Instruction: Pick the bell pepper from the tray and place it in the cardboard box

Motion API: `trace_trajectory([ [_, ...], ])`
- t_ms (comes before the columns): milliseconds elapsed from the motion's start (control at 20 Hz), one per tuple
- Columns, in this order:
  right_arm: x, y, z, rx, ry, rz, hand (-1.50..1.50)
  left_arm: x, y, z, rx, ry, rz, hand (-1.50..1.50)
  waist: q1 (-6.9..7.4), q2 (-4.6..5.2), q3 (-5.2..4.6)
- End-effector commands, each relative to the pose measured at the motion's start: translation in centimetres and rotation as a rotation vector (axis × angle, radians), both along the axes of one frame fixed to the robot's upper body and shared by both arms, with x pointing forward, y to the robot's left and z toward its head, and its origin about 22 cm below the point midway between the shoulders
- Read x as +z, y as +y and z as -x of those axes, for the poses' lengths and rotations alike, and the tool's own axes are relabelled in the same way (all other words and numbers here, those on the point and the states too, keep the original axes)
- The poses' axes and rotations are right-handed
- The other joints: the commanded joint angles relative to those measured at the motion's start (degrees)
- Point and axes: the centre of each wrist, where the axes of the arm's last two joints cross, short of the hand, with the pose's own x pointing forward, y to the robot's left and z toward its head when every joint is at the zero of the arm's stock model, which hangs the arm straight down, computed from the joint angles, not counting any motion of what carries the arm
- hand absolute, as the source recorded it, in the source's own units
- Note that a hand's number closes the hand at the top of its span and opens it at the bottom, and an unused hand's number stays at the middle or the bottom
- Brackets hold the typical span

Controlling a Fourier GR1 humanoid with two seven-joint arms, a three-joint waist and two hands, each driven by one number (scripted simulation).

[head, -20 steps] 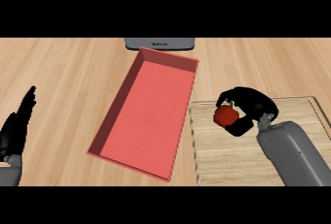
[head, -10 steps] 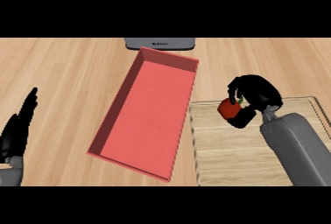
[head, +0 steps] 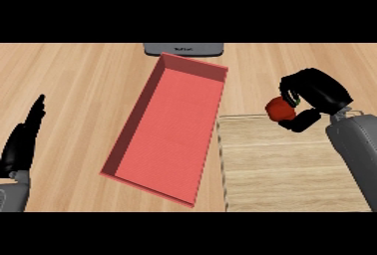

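Spreading across the whole view, the light wooden counter (head: 81,74) runs with its grain from near to far and carries everything else. On it the red cardboard box (head: 173,129) is the biggest thing: a long, open, shallow box lying slantwise, its long axis running from the far end near the top middle of the view down toward the lower left, its low walls showing on all sides and nothing inside it. Just to its right lies the pale wooden tray (head: 287,169), squared to the view, its near-left rim close beside the box's long right wall. A grey forearm comes up over the tray's right side, and at its end the right hand (head: 316,94) hangs above the tray's far edge and the counter just beyond, fingers and thumb curled round the red bell pepper (head: 280,108). The pepper is held off the tray, to the right of the box and apart from it; it looks roundish, with a bit of green stem on the side toward the palm. At the left edge the left hand (head: 22,144) rests with its fingers straight and pointing away, holding nothing. A dark grey appliance (head: 184,49) sits at the counter's far edge, just beyond the box's far end.
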Motion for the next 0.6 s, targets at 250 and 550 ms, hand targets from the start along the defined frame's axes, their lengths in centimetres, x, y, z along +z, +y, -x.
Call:
trace_trajectory([
  [250,6.3,-0.9,-0.9,0.224,-0.257,-0.226,1.5,0.4,-0.1,1.2,0.003,0.016,-0.003,0.0,-0.48,-0.57,-0.04],
  [550,9.2,4.6,-0.8,0.335,-0.177,-0.321,1.5,0.4,0.9,0.9,0.005,-0.002,-0.014,0.0,-0.59,-0.54,-0.09],
])
